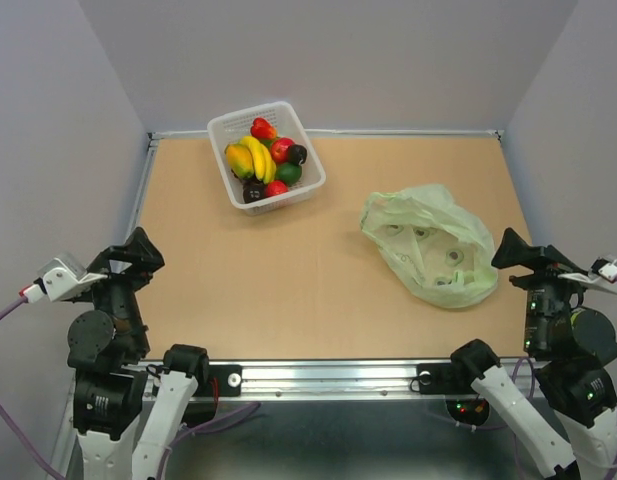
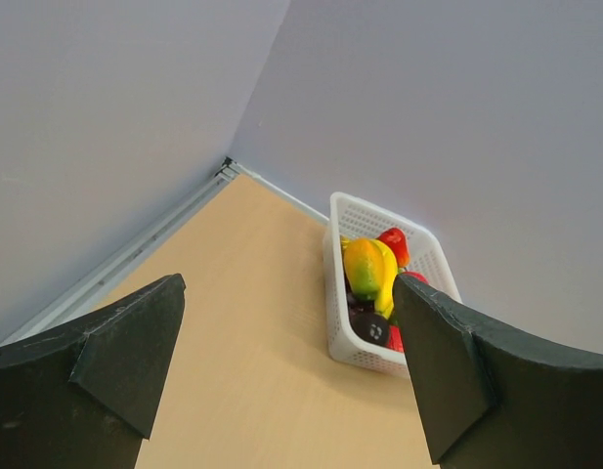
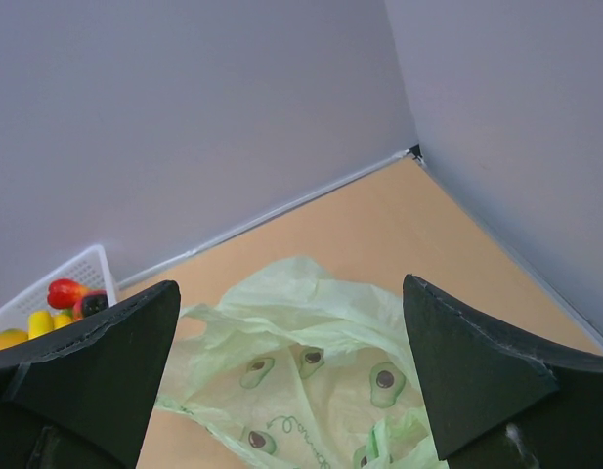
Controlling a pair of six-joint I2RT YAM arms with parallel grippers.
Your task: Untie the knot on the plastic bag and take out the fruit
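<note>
I'm looking into a plain box of pale grey walls (image 1: 318, 50) around a tan desk (image 1: 288, 280), with a metal rail (image 1: 328, 378) along the near edge where both arms are bolted. Both arms sit tucked back at the near corners, well apart from everything on the desk. The left gripper (image 2: 289, 283) has its jaws spread wide with nothing between them, and the right gripper (image 3: 289, 285) is the same, wide and empty. The plastic bag (image 1: 428, 245) lies slack on the right half of the desk, near the right arm. It looks flat, with an avocado print showing through and no bulge that I can see. The white basket (image 1: 220, 128) stands a little left of centre near the back wall. The fruit (image 1: 280, 150) is piled inside it: red pieces, a round green one, a dark one and a yellow-orange one, packed around a banana (image 1: 258, 155). I can't pick out the knot in any view; there is only some bunched plastic at the bag's near edge. My judgement is that the emptying is done or all but done. The next move calls only for checking that the bag really is empty, coming in from the right with those jaws wide.
</note>
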